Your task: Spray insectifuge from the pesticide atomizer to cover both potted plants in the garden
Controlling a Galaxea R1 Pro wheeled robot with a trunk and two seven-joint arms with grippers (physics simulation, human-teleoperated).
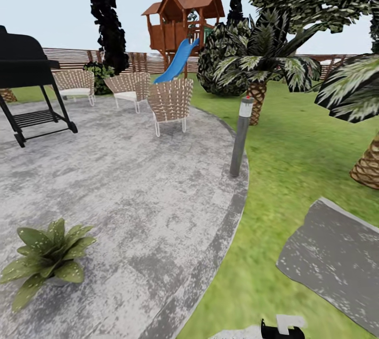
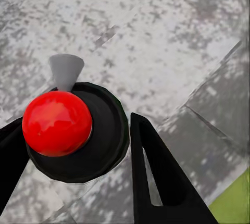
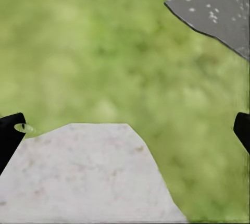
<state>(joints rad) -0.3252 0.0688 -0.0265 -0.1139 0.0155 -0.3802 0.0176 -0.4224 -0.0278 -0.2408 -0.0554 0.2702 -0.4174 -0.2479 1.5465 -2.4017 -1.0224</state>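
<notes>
In the left wrist view I look down on the top of the pesticide atomizer (image 2: 99, 146): a red knob on a black round cap, with a pale grey nozzle. My left gripper (image 2: 76, 125) is shut on it, one black finger (image 2: 156, 182) pressed against each side of the cap, above the grey paving. One potted plant (image 1: 47, 262), a low rosette of broad green leaves, sits on the round paved patch (image 1: 131, 197) at the near left. My right gripper (image 3: 129, 124) hangs open over lawn and a pale stone, nothing between its fingers. The second potted plant is out of view.
A grey post (image 1: 241, 136) stands at the paving's right edge. Wicker chairs (image 1: 169, 101) and a black grill (image 1: 26, 86) stand at the back of the paving. Palms (image 1: 263, 70) and a grey stepping stone (image 1: 337, 260) are on the lawn to the right.
</notes>
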